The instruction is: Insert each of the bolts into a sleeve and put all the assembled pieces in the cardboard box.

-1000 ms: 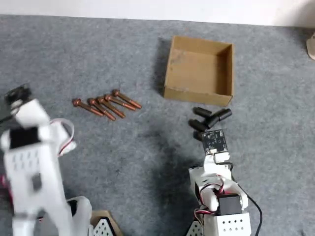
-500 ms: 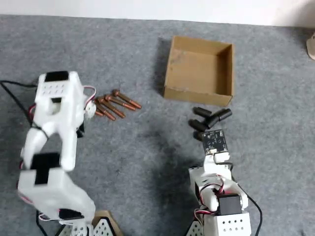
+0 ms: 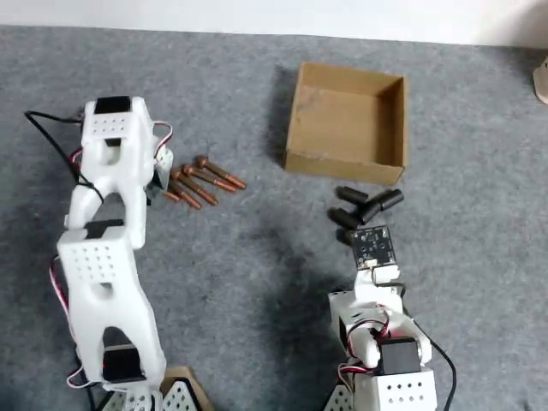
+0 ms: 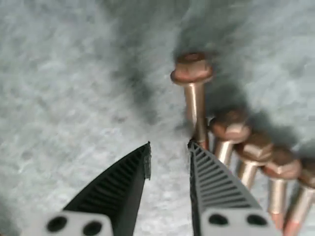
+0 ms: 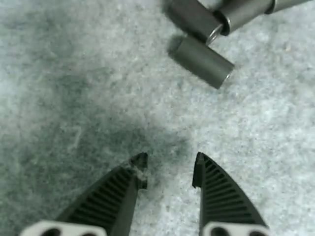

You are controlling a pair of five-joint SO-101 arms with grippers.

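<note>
Several copper bolts (image 3: pixel 201 181) lie side by side on the grey carpet, left of the open cardboard box (image 3: pixel 301 111). My left arm (image 3: pixel 116 163) stretches over their head ends. In the left wrist view my left gripper (image 4: pixel 169 150) is open just above the carpet, one fingertip (image 4: pixel 193 147) touching the shank of the outermost bolt (image 4: pixel 193 83). Several black sleeves (image 3: pixel 364 205) lie in a loose pile in front of the box. My right arm (image 3: pixel 374 248) sits just short of them. My right gripper (image 5: pixel 170 167) is open over bare carpet, a little way from the closest sleeve (image 5: pixel 204 61).
The box stands at the far middle with its near wall (image 3: pixel 342 169) close to the sleeves. A pale object (image 3: pixel 541 79) pokes in at the right edge. Bare carpet lies between the bolts and the sleeves.
My left arm has swung from the near left of the table forward and over the bolts. The right arm, bolts, sleeves and box have stayed put.
</note>
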